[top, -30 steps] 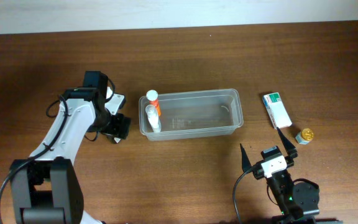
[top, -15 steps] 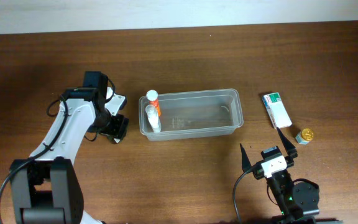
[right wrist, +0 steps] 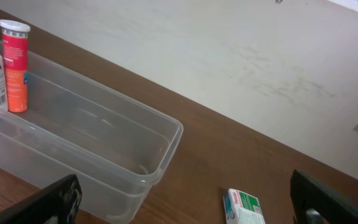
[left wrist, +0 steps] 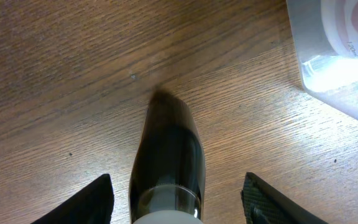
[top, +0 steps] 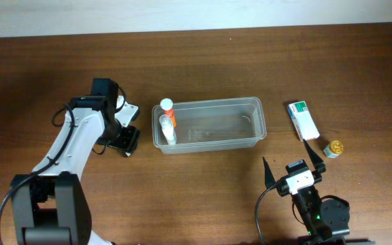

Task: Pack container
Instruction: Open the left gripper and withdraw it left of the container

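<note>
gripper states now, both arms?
left gripper: open, a dark bottle between the fingers, not gripped.
right gripper: open, holding nothing.

— Evenly lit from above?
— Yes, soft, with faint shadows on the table (top: 203, 197).
— Glare anywhere?
— Bright glint on the container (left wrist: 328, 68) corner, left wrist view.
— Sharp?
— Mostly; blurred close to both wrist lenses.

1. Left arm (top: 73, 139): bent at the elbow, wrist turned downward; left end effector (left wrist: 178, 180) with fingers spread wide.
2. Right end effector (top: 288, 162): fingers likewise spread wide, aimed forward and level.
</note>
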